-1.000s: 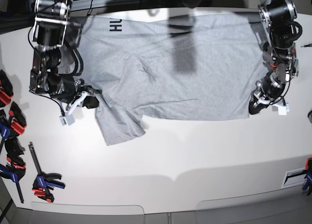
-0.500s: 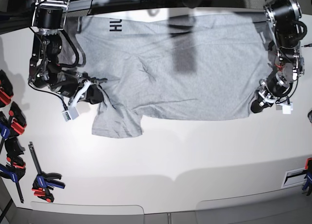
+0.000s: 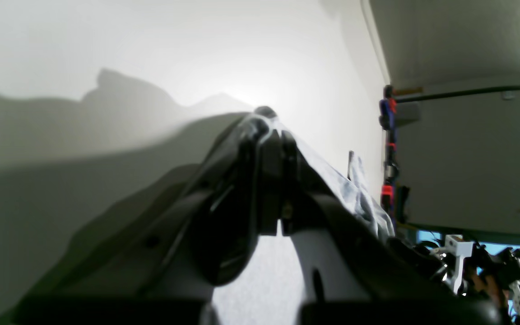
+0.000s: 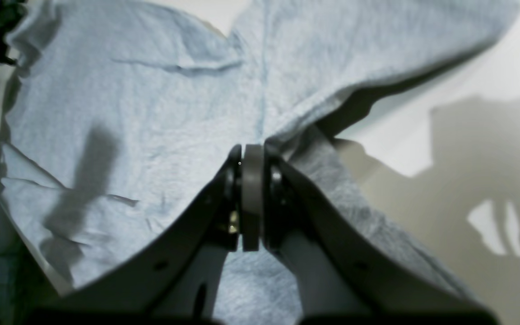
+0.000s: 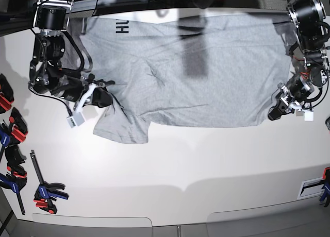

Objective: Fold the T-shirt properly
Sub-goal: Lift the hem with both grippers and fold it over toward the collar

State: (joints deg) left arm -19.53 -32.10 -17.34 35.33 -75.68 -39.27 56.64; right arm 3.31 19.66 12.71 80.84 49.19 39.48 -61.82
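T-shirt position: the T-shirt (image 5: pixel 185 72) lay spread across the far half of the worktop (image 5: pixel 170 170), its length running side to side in the base view, with one sleeve (image 5: pixel 121 126) sticking out toward the near edge.
Visible face: plain grey side up over most of the body; a strip turned over along the far edge showed black lettering (image 5: pixel 122 26).
Right gripper: the right gripper (image 4: pixel 252 155) was clamped shut on cloth where the sleeve joins the body, with the fabric fanning away from its tips in the right wrist view.
Left gripper: the left gripper (image 3: pixel 271 135) was closed on an edge of grey cloth, which ran off its tips to the right in the left wrist view; in the base view it sat at the near corner of the hem (image 5: pixel 276 113).
Done so far: the shirt looked laid out and mostly flat, with light creases across the middle; both near corners were in hand.
Left to do: only the far long side was folded over yet; by my reading the near sleeve still needed tucking in and the body folding over itself.
Stage: partway, with the far side folded in and the near side being lifted for the next fold.
Surroundings: clamps (image 5: pixel 44 190) lay well clear of the shirt at the left edge.
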